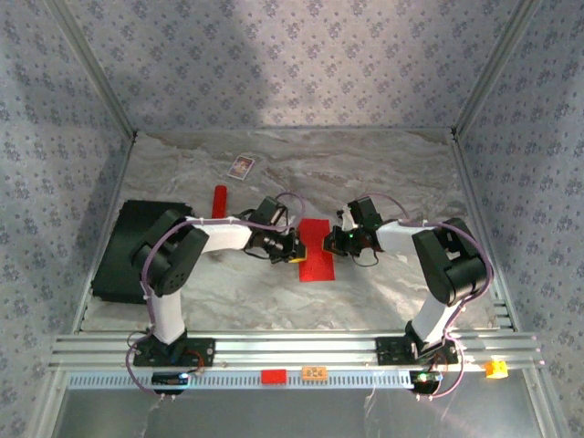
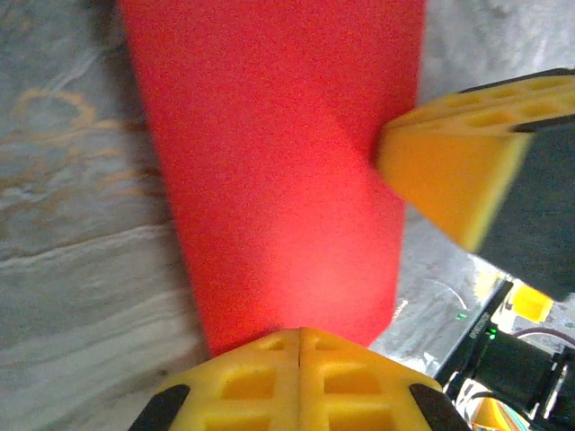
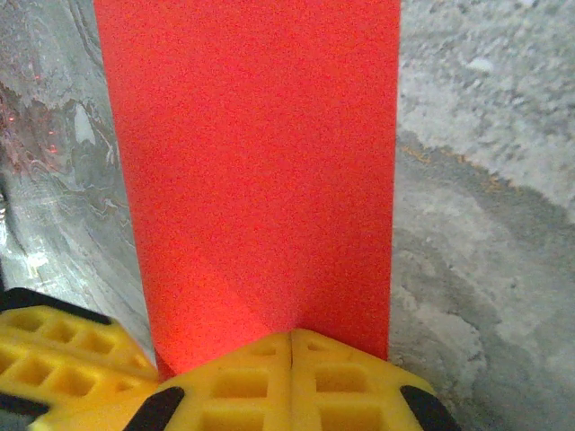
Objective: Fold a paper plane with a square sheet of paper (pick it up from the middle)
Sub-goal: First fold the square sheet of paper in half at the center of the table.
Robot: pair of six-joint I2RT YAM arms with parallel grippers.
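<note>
1. Lying flat on the tabletop (image 1: pixel 401 182) between the two arms, the square sheet of paper (image 1: pixel 317 251) is already creased into a narrower, long red strip.
2. No pointed nose or wings show, so I judge the folding barely begun, with most creases left to make.
3. The left hand (image 2: pixel 298 346) is pressed together, its tip at the strip's edge on its own side.
4. The right hand (image 3: pixel 292 346) is likewise pressed together at the opposite side; whether either pinches paper is unclear.
5. A red stick (image 1: pixel 219 201) and a small card (image 1: pixel 241 166) lie well apart from the strip.
</note>
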